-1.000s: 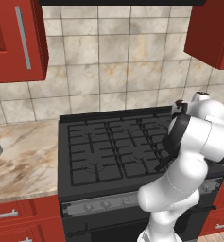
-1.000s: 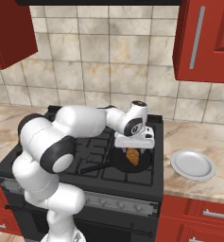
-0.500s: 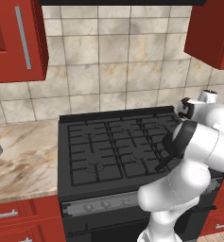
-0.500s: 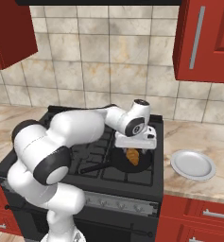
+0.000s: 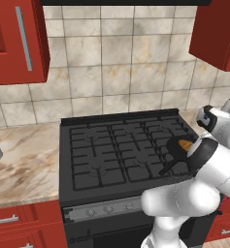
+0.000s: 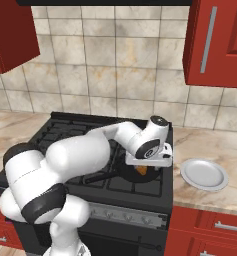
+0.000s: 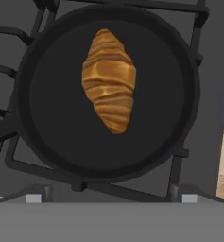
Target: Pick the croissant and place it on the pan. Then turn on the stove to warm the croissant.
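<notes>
My arm (image 6: 85, 155) is glossy white all over, built from fat rounded segments that swell like smooth shells. Dark charcoal bands ring the joints: one broad collar shows on my near shoulder segment in the right base view, another wraps the elbow in the left base view. My wrist ends in a short white cylinder with a round dark face and a pale ring inside it. Below that sits a flat, light grey hand block. My skin is plain, with a soft sheen on every curve.
</notes>
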Tool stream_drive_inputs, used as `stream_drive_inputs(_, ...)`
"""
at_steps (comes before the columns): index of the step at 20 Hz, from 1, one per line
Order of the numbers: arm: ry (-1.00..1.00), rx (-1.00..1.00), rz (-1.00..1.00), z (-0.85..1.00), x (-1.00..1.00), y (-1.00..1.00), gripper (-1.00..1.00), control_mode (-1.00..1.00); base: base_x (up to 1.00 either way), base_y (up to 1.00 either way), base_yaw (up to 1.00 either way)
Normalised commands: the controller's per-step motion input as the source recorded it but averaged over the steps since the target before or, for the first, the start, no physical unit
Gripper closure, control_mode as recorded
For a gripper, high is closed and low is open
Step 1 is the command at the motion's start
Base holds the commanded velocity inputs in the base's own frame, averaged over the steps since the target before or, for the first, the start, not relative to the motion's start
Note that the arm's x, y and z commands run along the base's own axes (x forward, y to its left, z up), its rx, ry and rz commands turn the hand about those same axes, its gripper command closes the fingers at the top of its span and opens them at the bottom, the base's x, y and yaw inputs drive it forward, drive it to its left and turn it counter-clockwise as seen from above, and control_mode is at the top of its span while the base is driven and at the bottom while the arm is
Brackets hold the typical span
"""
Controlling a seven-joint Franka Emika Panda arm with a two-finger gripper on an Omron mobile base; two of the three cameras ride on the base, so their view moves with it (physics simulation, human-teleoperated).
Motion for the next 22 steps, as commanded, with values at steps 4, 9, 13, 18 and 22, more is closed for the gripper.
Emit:
stream_drive_inputs(4, -0.09, 0.03, 0.02, 0.08, -0.44, -0.09, -1.0, -1.0, 0.0, 0.0, 0.0)
stream_drive_inputs(9, -0.08, 0.0, 0.03, 0.0, -0.44, -0.03, -1.0, -1.0, 0.0, 0.0, 0.0)
stream_drive_inputs(13, -0.05, 0.0, 0.04, 0.0, -0.46, 0.0, -1.0, -1.0, 0.0, 0.0, 0.0)
stream_drive_inputs(18, -0.05, 0.0, 0.04, 0.0, -0.4, 0.0, -1.0, -1.0, 0.0, 0.0, 0.0)
stream_drive_inputs(22, -0.09, 0.0, 0.03, 0.0, -0.29, 0.0, -1.0, -1.0, 0.0, 0.0, 0.0)
